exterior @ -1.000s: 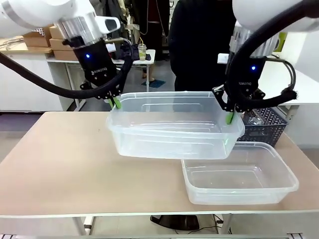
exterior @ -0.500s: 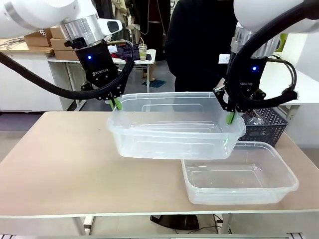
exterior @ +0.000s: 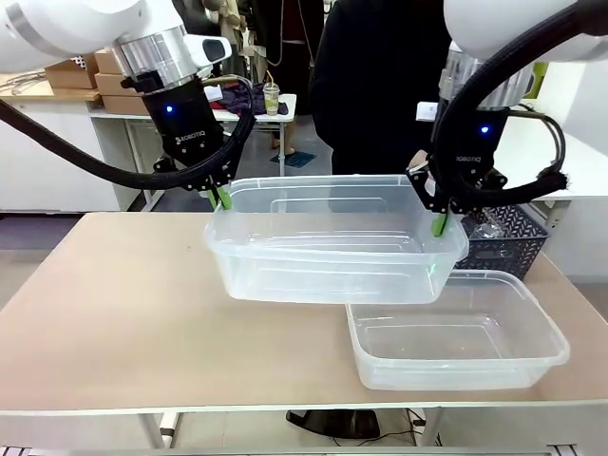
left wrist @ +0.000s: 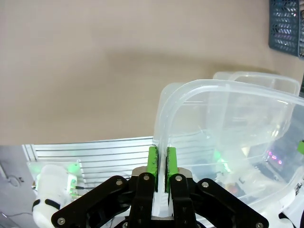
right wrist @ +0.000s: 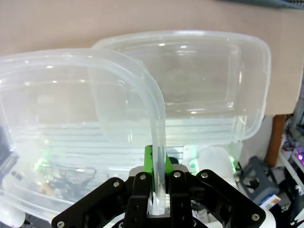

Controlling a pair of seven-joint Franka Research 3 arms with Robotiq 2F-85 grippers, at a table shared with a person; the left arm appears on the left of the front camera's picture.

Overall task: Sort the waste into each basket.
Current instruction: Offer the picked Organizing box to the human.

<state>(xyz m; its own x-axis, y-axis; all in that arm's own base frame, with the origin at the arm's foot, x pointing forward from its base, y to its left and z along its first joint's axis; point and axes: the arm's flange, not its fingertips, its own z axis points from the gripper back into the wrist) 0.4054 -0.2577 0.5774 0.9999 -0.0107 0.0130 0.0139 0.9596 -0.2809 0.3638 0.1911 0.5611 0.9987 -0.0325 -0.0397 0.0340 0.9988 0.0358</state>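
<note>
Since a second ago, both arms have been holding the clear tub (exterior: pixel 323 271) still. The left fingers (exterior: pixel 222 198) are clamped on the rim at the tub's left end, the right fingers (exterior: pixel 437 224) on the rim at its right end. The tub is held above the tabletop (exterior: pixel 104 304), overlapping the far left corner of the second clear tub (exterior: pixel 456 347), which is rested on the tabletop.
</note>
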